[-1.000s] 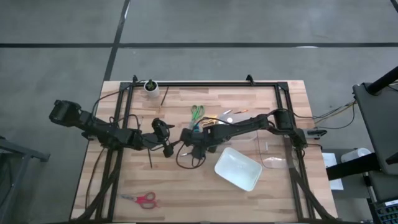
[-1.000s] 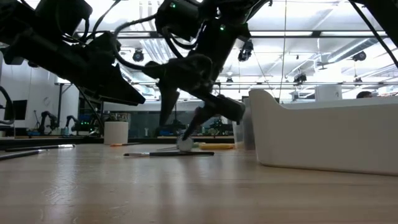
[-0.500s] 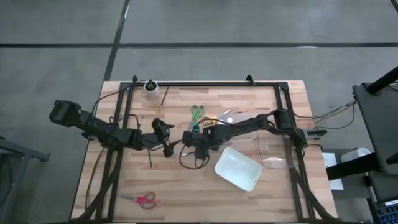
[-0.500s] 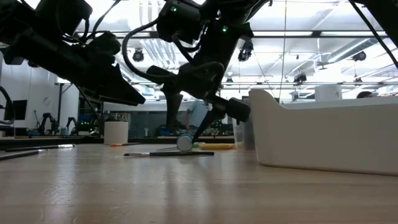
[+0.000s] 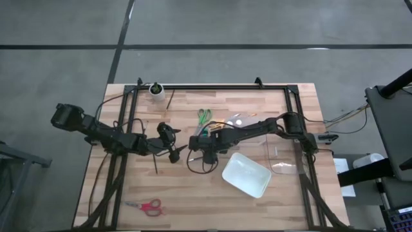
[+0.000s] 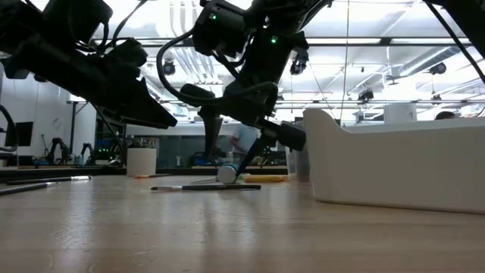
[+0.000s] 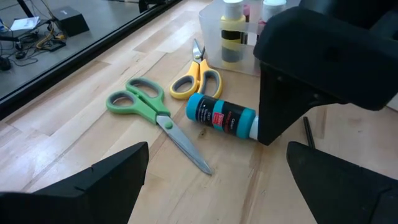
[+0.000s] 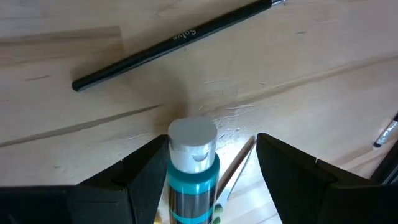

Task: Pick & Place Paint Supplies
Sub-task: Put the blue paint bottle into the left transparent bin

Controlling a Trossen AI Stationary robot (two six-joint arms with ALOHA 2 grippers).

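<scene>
The right tool (image 8: 205,180) stands open astride a teal bottle (image 8: 191,168) lying on the table (image 8: 93,124), pale cap forward, fingers not touching it. Just beyond lies a dark brush (image 8: 174,43) lettered "Solve", I think. The left tool (image 7: 214,180) waits nearby, open and empty.

Teal bottle (image 8: 193,177) bottom cut off

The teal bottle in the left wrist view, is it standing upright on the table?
No, the teal bottle lies on its side on the table, beside the green scissors.
</scene>
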